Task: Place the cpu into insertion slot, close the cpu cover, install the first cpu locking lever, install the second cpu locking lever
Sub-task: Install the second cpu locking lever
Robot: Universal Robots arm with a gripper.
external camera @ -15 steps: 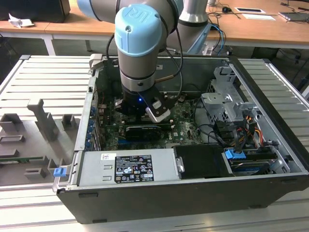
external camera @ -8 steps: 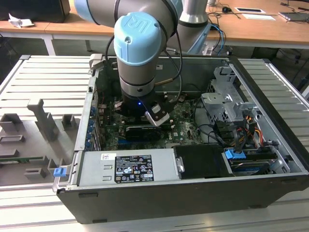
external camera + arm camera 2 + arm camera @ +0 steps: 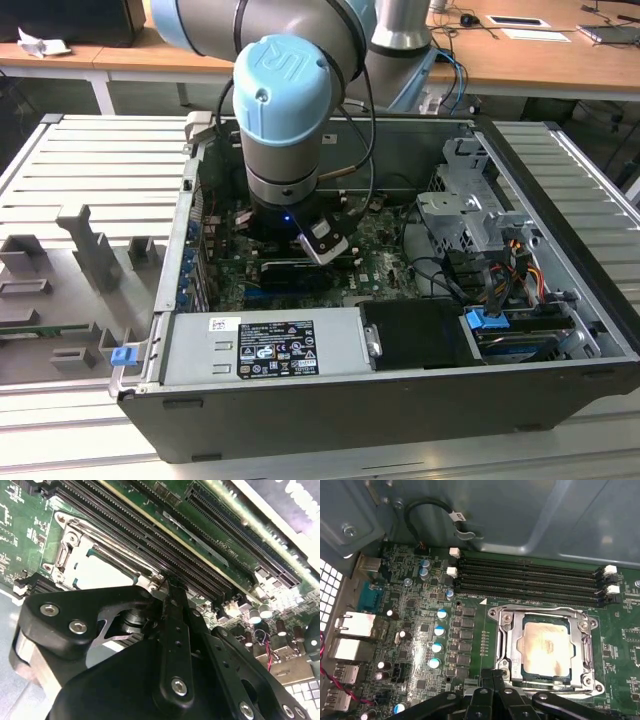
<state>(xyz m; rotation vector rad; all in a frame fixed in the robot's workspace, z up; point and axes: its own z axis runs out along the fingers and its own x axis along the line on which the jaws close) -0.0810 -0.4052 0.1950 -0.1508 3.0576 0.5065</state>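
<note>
My gripper [image 3: 492, 680] hangs low inside the open computer case [image 3: 560, 330], its black linkage converging to a narrow tip just at the near edge of the socket in the first wrist view. The fingers look drawn close together there with nothing visible between them, though I cannot tell whether they touch the socket frame. In the second wrist view the same black linkage [image 3: 172, 645] sits just beside the long black memory slots [image 3: 150, 540], with the socket off to one side of it.

The cpu [image 3: 546, 647] lies flat in the insertion slot [image 3: 506, 641], just beyond my fingertips. It is a pale silver-grey square with a warm glare across its top. The cpu cover [image 3: 580, 652], a silvery metal frame with a central window, lies down over the chip so that the chip shows through the window. In the second wrist view the chip [image 3: 102, 570] reads as a pale patch inside the same silvery frame [image 3: 67, 540]. I cannot tell how the locking levers stand.

Around the socket spreads the green motherboard [image 3: 420, 605], with a row of blue-topped capacitors [image 3: 440, 630] beside the socket and four memory slots [image 3: 530, 580] beyond it.

In the exterior view my arm [image 3: 285, 120] reaches down into the case; a grey power supply [image 3: 270, 345] lies along its near wall, and a metal drive cage [image 3: 470, 210] stands at the exterior view's right with bundled cables [image 3: 500, 270] below it.
</note>
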